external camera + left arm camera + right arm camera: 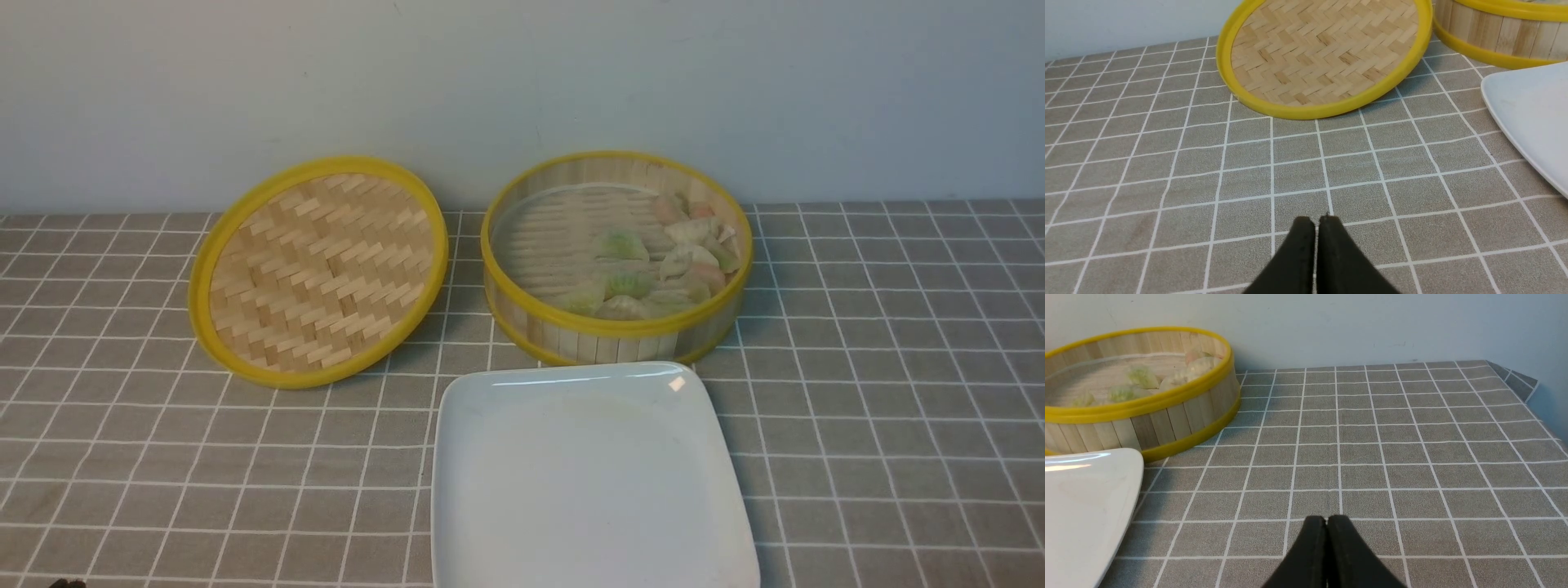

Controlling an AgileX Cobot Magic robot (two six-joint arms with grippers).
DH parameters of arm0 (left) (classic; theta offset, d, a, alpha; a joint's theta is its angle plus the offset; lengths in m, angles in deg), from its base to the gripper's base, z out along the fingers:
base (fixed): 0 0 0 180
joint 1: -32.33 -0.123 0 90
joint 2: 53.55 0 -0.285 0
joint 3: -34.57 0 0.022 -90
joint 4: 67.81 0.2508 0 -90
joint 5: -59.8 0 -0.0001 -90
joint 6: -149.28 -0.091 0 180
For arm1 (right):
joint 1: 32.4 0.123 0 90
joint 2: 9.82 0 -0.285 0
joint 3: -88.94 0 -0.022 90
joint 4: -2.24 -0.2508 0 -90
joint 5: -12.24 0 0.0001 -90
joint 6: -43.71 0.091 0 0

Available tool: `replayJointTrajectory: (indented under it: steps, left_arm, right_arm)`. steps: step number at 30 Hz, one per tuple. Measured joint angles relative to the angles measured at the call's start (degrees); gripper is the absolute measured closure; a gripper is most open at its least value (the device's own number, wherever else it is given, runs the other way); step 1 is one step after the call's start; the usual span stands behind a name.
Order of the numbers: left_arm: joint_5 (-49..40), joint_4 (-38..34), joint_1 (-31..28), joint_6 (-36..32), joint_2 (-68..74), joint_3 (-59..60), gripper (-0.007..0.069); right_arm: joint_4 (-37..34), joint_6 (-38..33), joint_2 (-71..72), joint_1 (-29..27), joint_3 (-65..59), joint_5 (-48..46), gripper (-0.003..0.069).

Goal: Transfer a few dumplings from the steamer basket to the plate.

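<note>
Dumplings (622, 245) lie heaped in one steamer basket (616, 343), overlapping too much for an exact count. One plate (571, 377) sits just before it, one woven lid (318, 269) beside it. Left gripper (1316, 222) and right gripper (1327, 519) each hang with jaws pressed together, holding nothing.

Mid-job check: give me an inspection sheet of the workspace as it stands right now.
Surface: grey checked tablecloth, lying flat.
Job's things: steamer basket uncovered, dumplings gathered toward its right side; plate just in front of it, nothing on it.
Clutter: woven lid left of the basket.
Grippers: left gripper shut, holding nothing, over bare cloth; right gripper the same.
Cables: nothing seen.
Surroundings: plain pale wall behind the table.
</note>
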Motion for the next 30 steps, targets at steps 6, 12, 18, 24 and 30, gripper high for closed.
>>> replayJointTrajectory:
  steps: [6,12,18,24,30]
  left_arm:
    - [0.0,0.0,0.0,0.0,0.0,0.0,0.0629]
    - [0.0,0.0,0.0,0.0,0.0,0.0,0.0629]
    - [0.0,0.0,0.0,0.0,0.0,0.0,0.0629]
    - [0.0,0.0,0.0,0.0,0.0,0.0,0.0629]
    - [0.0,0.0,0.0,0.0,0.0,0.0,0.0629]
  right_arm:
    - [-15.5,9.8,0.0,0.0,-0.4,14.0,0.0673]
    - [-28.0,16.0,0.0,0.0,-0.4,26.3,0.0673]
    - [-29.0,17.5,-1.1,0.1,1.5,40.0,0.0673]
    - [-10.0,17.1,-17.7,3.7,26.8,18.1,0.0673]
    - [4.1,8.4,-53.6,12.3,62.7,-23.5,0.0673]
